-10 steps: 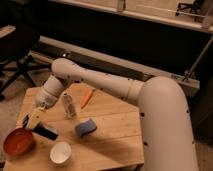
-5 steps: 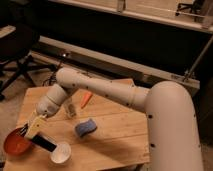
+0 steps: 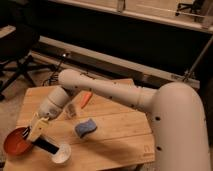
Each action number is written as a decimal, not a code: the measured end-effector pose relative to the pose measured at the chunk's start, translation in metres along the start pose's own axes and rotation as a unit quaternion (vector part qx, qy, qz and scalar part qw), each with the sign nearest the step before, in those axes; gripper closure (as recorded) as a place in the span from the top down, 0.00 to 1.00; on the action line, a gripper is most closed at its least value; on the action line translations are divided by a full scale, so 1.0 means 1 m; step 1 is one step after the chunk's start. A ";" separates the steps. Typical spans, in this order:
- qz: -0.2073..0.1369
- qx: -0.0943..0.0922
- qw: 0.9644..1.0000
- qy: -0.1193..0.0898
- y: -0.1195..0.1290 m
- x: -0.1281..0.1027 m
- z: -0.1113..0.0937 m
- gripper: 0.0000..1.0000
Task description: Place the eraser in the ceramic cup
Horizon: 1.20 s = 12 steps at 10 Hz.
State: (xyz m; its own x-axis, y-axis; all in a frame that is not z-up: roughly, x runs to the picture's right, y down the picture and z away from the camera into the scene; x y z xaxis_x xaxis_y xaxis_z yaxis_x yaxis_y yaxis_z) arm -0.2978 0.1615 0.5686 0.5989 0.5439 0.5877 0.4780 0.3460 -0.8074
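My gripper [image 3: 36,135] hangs well above the front left of the wooden table, shut on the eraser [image 3: 48,146]. The eraser is a flat dark block that slants down to the right from the fingers. Its lower end reaches over the rim of the small white ceramic cup [image 3: 62,156] near the table's front edge. The arm comes in from the right, above the middle of the table.
An orange-red bowl [image 3: 15,144] sits just left of the gripper. A blue sponge [image 3: 86,128] lies mid-table, with a small pale bottle [image 3: 71,110] and an orange stick-like object [image 3: 86,98] behind it. The table [image 3: 125,140] ends close in front of the cup. A black office chair [image 3: 17,60] stands at the back left.
The gripper has moved toward the front with the eraser, carrying its free end from beside the bowl to over the cup's rim.
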 end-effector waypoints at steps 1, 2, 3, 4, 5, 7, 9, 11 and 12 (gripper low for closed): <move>0.000 0.003 1.000 0.000 0.003 0.001 -0.003 0.00; 0.000 0.007 1.000 0.000 0.006 0.002 -0.006 0.00; 0.000 0.009 1.000 -0.002 0.009 0.003 -0.009 0.00; -0.004 0.011 1.000 -0.005 0.014 0.005 -0.012 0.00; -0.016 0.013 1.000 -0.008 0.019 0.007 -0.016 0.00; -0.041 0.014 0.999 -0.014 0.029 0.013 -0.023 0.00; -0.055 0.010 0.998 -0.020 0.034 0.019 -0.026 0.00; -0.062 -0.003 0.998 -0.030 0.033 0.025 -0.022 0.00; -0.065 -0.012 0.997 -0.035 0.032 0.028 -0.019 0.00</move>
State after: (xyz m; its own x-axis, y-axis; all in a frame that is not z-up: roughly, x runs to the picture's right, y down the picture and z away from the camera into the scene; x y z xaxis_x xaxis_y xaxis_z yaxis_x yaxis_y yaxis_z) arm -0.2538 0.1735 0.5607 0.4857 0.5483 0.6808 0.5642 0.3982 -0.7232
